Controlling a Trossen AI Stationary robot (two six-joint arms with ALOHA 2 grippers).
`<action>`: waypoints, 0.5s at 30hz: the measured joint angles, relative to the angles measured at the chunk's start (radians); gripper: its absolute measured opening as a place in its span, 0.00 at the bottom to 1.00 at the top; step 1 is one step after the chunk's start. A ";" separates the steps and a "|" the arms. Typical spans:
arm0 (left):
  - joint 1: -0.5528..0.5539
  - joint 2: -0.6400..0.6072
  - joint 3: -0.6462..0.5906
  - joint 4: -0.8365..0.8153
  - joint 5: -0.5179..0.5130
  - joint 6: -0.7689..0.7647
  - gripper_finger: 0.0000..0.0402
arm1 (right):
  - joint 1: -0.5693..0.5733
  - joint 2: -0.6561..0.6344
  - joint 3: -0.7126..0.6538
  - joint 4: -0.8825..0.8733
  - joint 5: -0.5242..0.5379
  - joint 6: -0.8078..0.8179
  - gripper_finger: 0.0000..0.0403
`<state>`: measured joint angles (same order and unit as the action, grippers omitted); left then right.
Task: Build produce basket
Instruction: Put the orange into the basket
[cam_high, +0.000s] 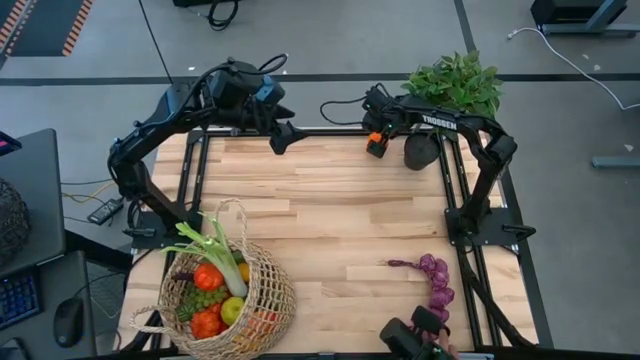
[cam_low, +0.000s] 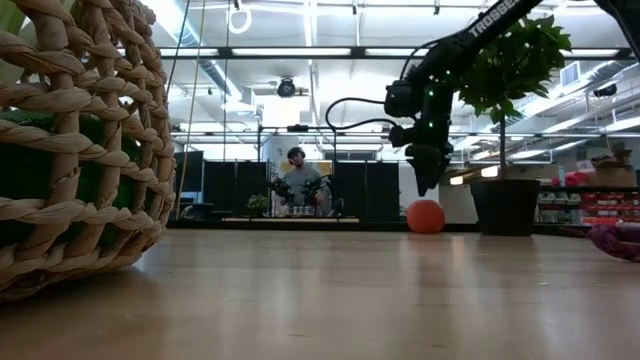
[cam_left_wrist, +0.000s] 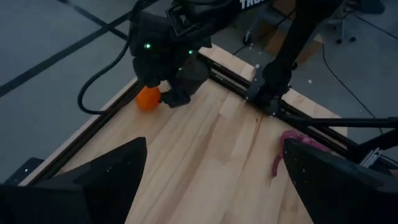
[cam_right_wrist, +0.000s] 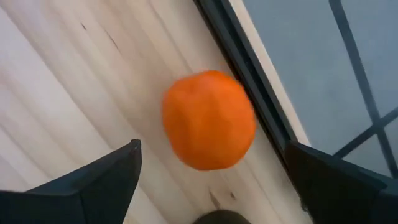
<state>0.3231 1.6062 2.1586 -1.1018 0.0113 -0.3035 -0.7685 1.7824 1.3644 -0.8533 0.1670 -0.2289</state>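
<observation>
Here, the right gripper (cam_right_wrist: 211, 180) hovers over an orange (cam_right_wrist: 209, 119).
Its fingers stand wide open, the orange lying between them near the tabletop (cam_high: 330, 200) edge.

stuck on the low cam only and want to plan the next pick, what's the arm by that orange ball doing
Observer: That's the right arm. Its wrist view shows the right gripper poised over the orange, fingers open, nothing held.
Operator: where on the table is the orange
Observer: From above, the orange lies at the far edge, beside the black rail.
Operator: anything else still loose
Observer: A string of purple onions lies near the front right corner, outside the basket.
Operator: and the left arm
Observer: The left gripper hangs open over the far edge, holding nothing.
</observation>
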 joint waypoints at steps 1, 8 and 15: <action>0.000 0.000 0.000 -0.002 0.000 0.000 0.95 | 0.000 0.000 -0.008 0.002 -0.005 0.012 0.98; 0.000 0.000 0.000 -0.002 -0.019 0.000 0.95 | -0.017 0.000 -0.060 0.046 -0.026 0.043 0.99; 0.000 0.000 0.000 -0.002 -0.033 0.000 0.95 | -0.037 0.000 -0.097 0.134 -0.031 0.044 0.99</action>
<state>0.3233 1.6066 2.1582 -1.1042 -0.0216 -0.3034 -0.8056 1.7824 1.2674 -0.7192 0.1363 -0.1850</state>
